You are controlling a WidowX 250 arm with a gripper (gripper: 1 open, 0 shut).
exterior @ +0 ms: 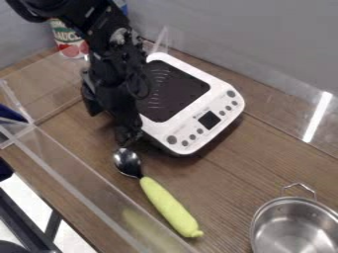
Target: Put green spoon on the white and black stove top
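Steel shows first at the near right corner, where a large pot (294, 232) sits on the wooden tabletop (271, 128), well apart from the green spoon (157, 193). That spoon lies flat on the tabletop, its thick yellow-green handle pointing toward the near edge and its small shiny bowl turned toward the white and black stove top (185, 103); the bowl rests just in front of the stove's near left corner, not on it. Directly beyond the spoon's bowl hangs the black claw (126, 130), pointing steeply down beside the stove's left side, its tips above the spoon and apart from it; its jaws stand spread and grip nothing. The stove itself sits turned at an angle, its button panel and display facing the near right, its dark ringed top bare. Farther back, behind the arm and left of the stove, a red and white can (66, 38) stands against the grey wall.
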